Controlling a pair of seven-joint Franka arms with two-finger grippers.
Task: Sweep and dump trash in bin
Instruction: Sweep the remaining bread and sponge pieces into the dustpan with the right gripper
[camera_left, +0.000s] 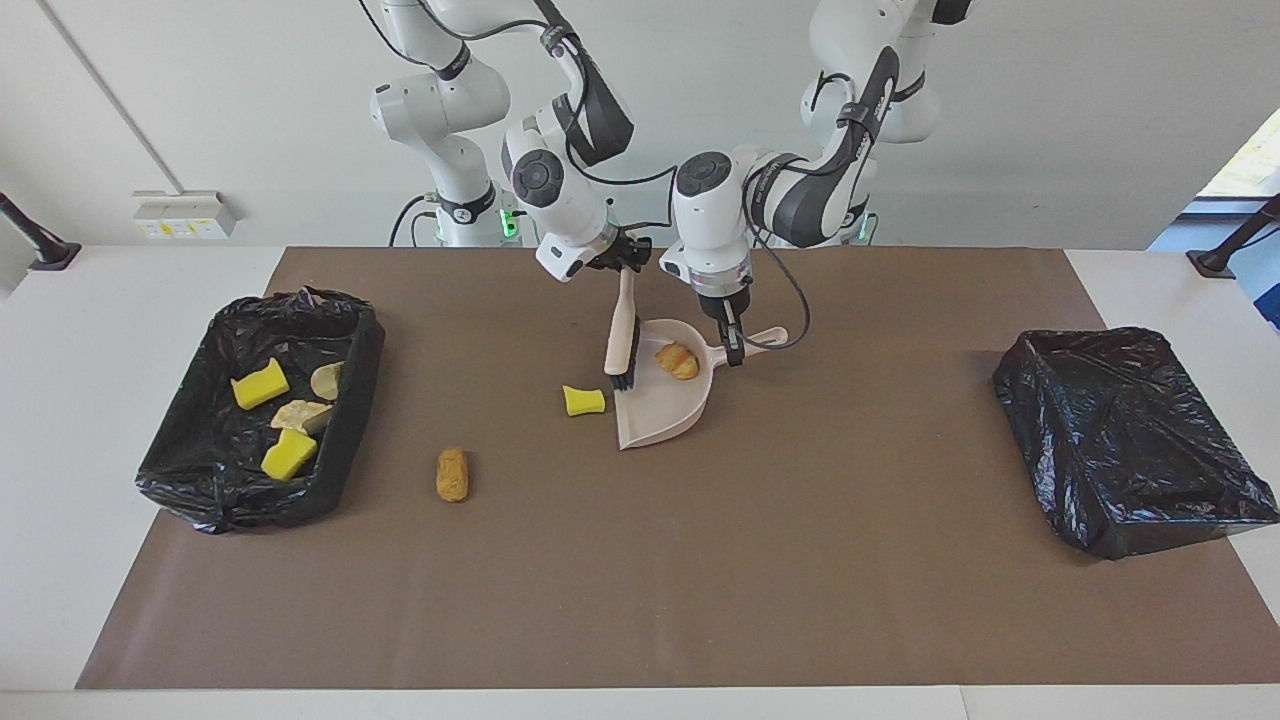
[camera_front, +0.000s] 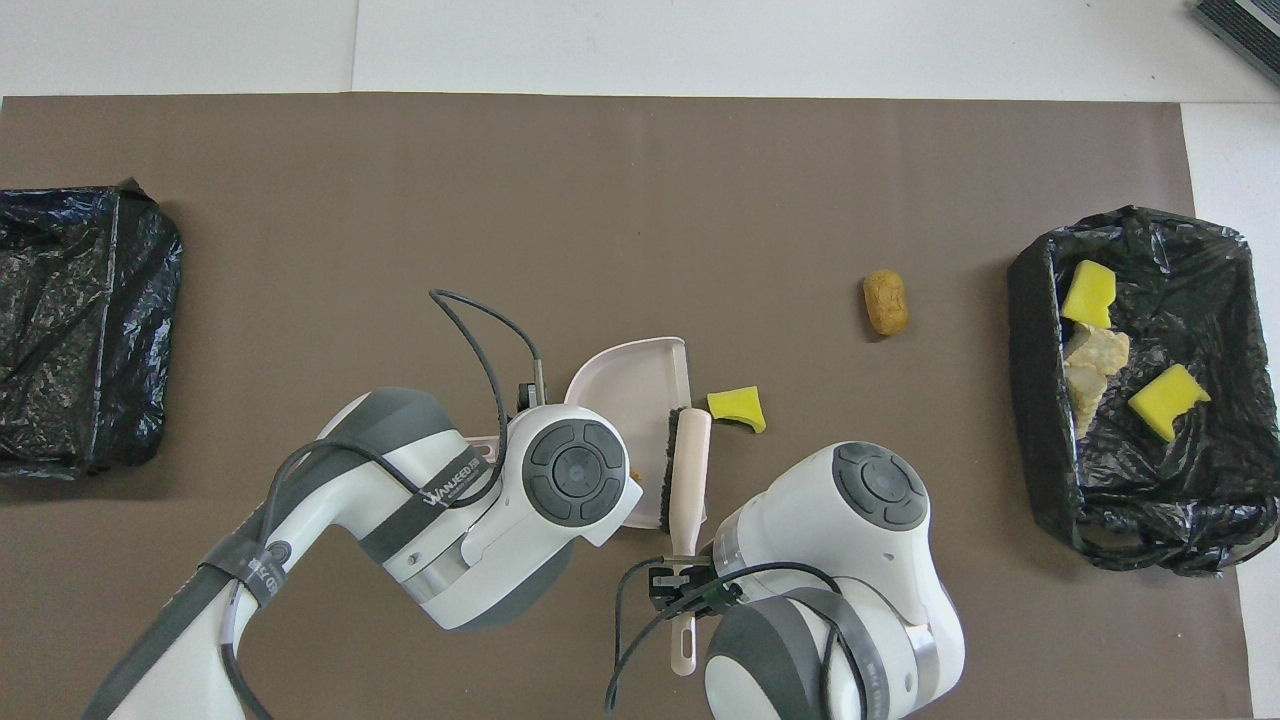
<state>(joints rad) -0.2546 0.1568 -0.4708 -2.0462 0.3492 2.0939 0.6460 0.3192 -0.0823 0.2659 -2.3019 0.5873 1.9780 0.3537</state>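
Note:
My left gripper (camera_left: 735, 345) is shut on the handle of the beige dustpan (camera_left: 665, 400), which rests on the brown mat. An orange-brown bread piece (camera_left: 678, 360) lies in the pan. My right gripper (camera_left: 625, 262) is shut on the beige hand brush (camera_left: 622, 335), with its black bristles down at the pan's side rim. A yellow sponge chunk (camera_left: 583, 401) lies on the mat just beside the bristles, toward the right arm's end. Another bread piece (camera_left: 452, 474) lies farther from the robots, toward the bin (camera_left: 350, 420). In the overhead view the brush (camera_front: 688, 460), the sponge (camera_front: 737, 408) and the bread (camera_front: 885, 302) show.
The black-lined bin at the right arm's end holds several pieces: two yellow sponges (camera_left: 260, 384) and pale bread chunks (camera_left: 300, 415). A second black-lined bin (camera_left: 1130, 440) stands at the left arm's end. The mat (camera_left: 700, 580) is edged by white table.

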